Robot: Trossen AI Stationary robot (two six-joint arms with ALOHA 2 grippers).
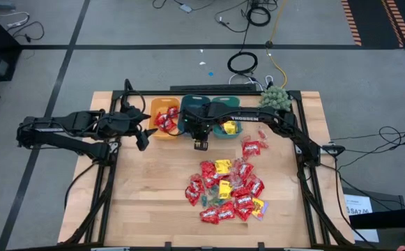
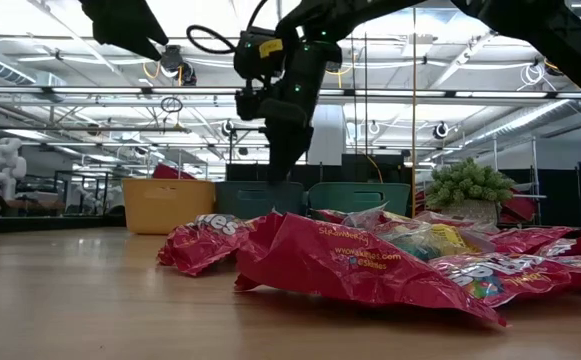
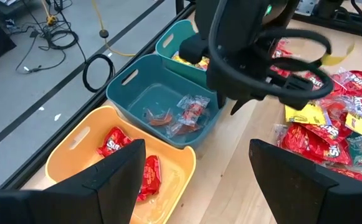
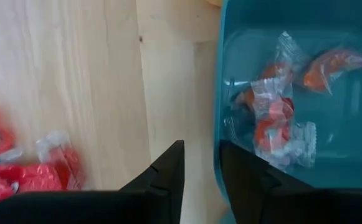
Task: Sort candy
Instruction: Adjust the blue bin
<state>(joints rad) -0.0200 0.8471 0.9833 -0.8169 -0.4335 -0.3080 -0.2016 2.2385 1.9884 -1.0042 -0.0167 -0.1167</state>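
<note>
A heap of candy (image 1: 226, 189), red and yellow packets, lies on the wooden table right of the middle. Along the far edge stand three bins. The orange bin (image 1: 162, 104) holds red packets (image 3: 144, 171). The dark teal bin (image 3: 134, 93) holds clear-wrapped orange pieces (image 4: 274, 118). The lighter teal bin (image 1: 224, 106) holds yellow packets. My right gripper (image 4: 202, 155) points down over the dark teal bin's near rim (image 4: 220, 93), its fingers a little apart with nothing between them. My left gripper (image 3: 193, 165) hangs wide open, raised above the table at the left side of the orange bin.
A green spiky plant (image 1: 274, 97) stands at the table's far right corner. Bare wood (image 1: 146, 202) lies left of the heap and along the near edge. My right arm (image 3: 249, 50) crosses in front of the teal bins.
</note>
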